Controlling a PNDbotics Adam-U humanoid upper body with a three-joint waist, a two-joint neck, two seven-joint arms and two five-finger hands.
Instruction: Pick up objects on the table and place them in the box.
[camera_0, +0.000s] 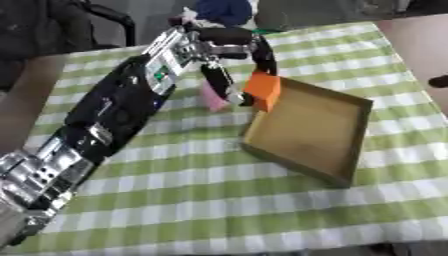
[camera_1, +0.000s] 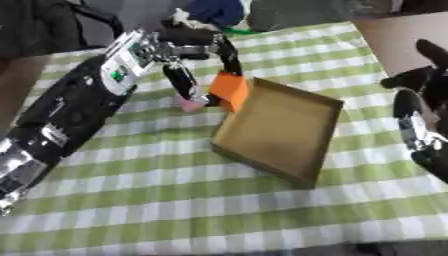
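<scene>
Left hand (camera_0: 229, 60) pinches orange block (camera_0: 262, 89) (seemingly) at box (camera_0: 354, 145) rim

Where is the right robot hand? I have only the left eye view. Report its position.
Observer: The right robot hand stands at the right edge of the right eye view, to the right of the box.
Operator: Tell me whether it touches the box.
Observer: No. A strip of checked cloth shows between it and the box's right wall.
</scene>
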